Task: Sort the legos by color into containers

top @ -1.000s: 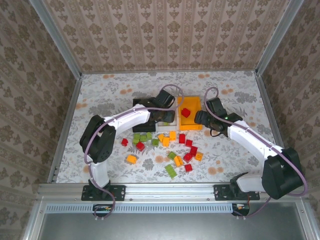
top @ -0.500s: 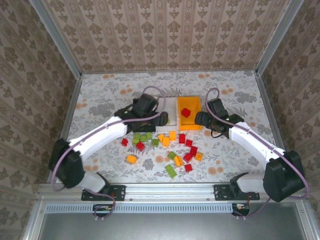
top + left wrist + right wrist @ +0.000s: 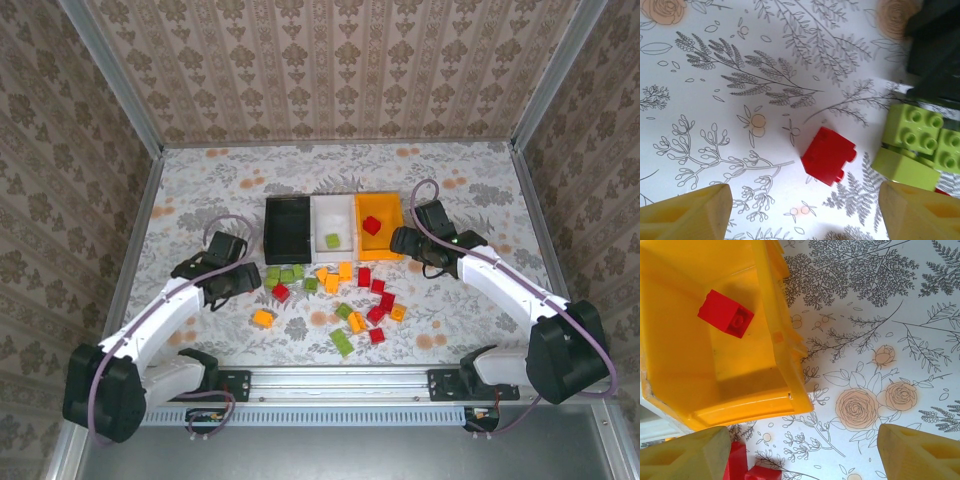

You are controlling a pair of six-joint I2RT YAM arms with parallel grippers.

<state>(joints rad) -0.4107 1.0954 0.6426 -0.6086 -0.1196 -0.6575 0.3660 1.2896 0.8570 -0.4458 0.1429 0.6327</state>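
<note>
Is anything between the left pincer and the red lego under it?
Nothing visible does. The left pincer hangs open over the red lego, which lies alone on bare tablecloth; the green legos sit off to one side, not touching it.

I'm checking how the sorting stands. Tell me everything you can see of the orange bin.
The orange bin is a small open-topped rectangular box of glossy orange-yellow plastic, with sloping walls and a stepped rim. It stands upright on the table at the right end of the row, its left side against the white bin. One red block lies on its floor; the rest of the floor that shows is bare.
</note>
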